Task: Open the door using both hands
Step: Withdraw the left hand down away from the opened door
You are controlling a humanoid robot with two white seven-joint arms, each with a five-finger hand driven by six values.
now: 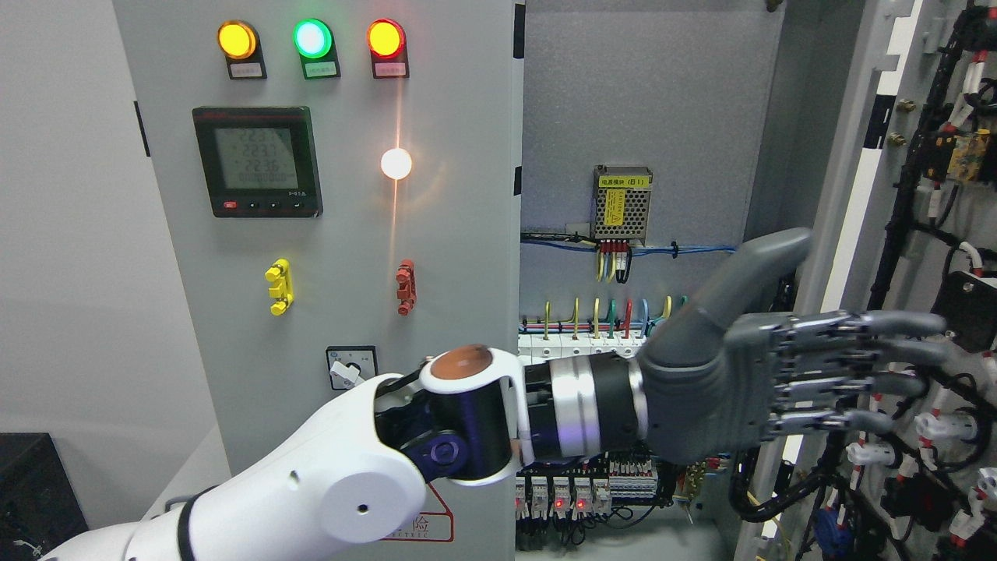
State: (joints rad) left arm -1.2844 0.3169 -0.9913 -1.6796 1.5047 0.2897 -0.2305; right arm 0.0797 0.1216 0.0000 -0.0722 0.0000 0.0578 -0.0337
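Note:
The grey cabinet's left door (452, 257) is closed and carries the lamps and the meter. The right door (845, 202) stands swung wide open at the picture's right, its wired inner face (946, 234) turned toward me. My left arm comes in from the lower left and reaches across the opening. The left hand (849, 343) is open, thumb up and fingers (896, 362) stretched flat toward the open door's edge, holding nothing. Whether the fingertips touch the door I cannot tell. No right arm shows.
Inside the cabinet (639, 109) are a power supply (621, 202), coloured wires and rows of breakers (576, 343). The left door bears three lit lamps (311, 39), a digital meter (257, 161), a rotary switch (350, 366). A black box (31, 499) sits lower left.

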